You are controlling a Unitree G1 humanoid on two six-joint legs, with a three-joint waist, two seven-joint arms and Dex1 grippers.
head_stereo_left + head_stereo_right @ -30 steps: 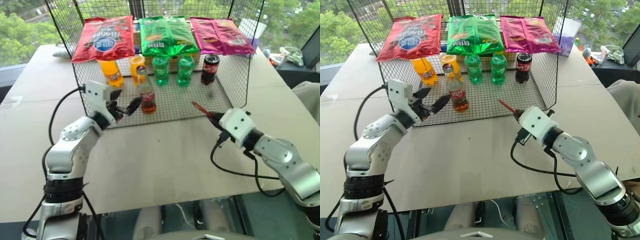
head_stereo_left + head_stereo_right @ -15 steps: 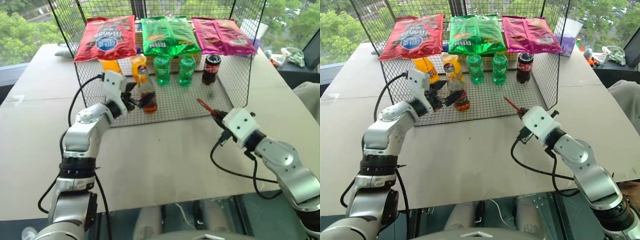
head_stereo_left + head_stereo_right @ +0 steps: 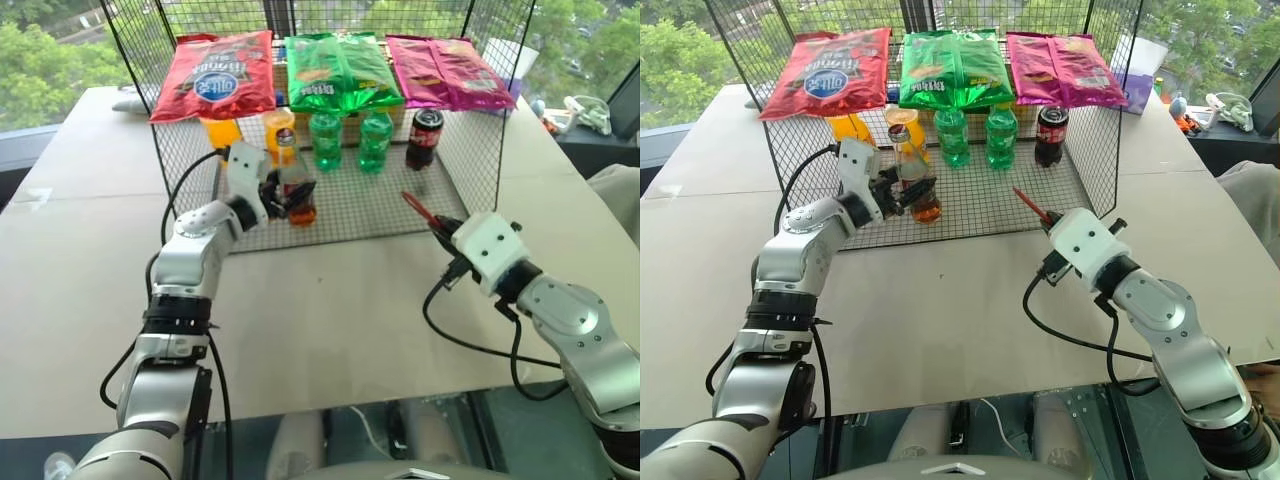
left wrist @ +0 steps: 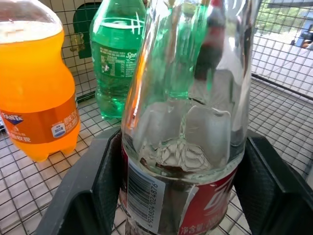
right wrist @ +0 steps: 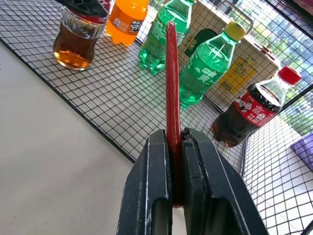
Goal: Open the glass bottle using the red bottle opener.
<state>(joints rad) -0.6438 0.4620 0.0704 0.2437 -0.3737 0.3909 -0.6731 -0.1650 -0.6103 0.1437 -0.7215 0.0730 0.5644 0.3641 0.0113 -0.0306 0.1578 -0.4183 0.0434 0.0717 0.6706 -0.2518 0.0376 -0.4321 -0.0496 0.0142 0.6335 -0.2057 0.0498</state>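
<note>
On the wire shelf: the glass bottle (image 3: 294,187) stands upright near the front of the mesh floor, ahead of an orange soda bottle (image 4: 35,88) and two green plastic bottles (image 3: 347,138).
Left gripper (image 3: 911,192): reaches level into the cage with one black finger on either side of the bottle's body at label height; the wrist view has both pads against or just beside the glass, so whether the squeeze is complete cannot be told.
Right gripper (image 5: 175,166): clamped tight on the handle end of the red bottle opener (image 5: 171,73), which juts out toward the shelf, well apart from the bottle.
Step in hand (judged): securing the bottle so it can be steadied for the opener.
How to do it well (judged): seat both pads squarely on the labelled body, low enough to leave neck and cap free, and firm up without tipping the bottle into the orange soda bottle just behind.
Next need (judged): the opener's ring must come over the cap, so the neck should stay clear.
Head views add: both arms, the gap between opener and bottle, snack bags (image 3: 334,68) on top of the cage.
Left wrist view adds: finger contact at the label, liquid level inside the glass.
Right wrist view adds: the opener seen edge-on between shut fingers, and a cola bottle with a red cap (image 5: 254,106).
</note>
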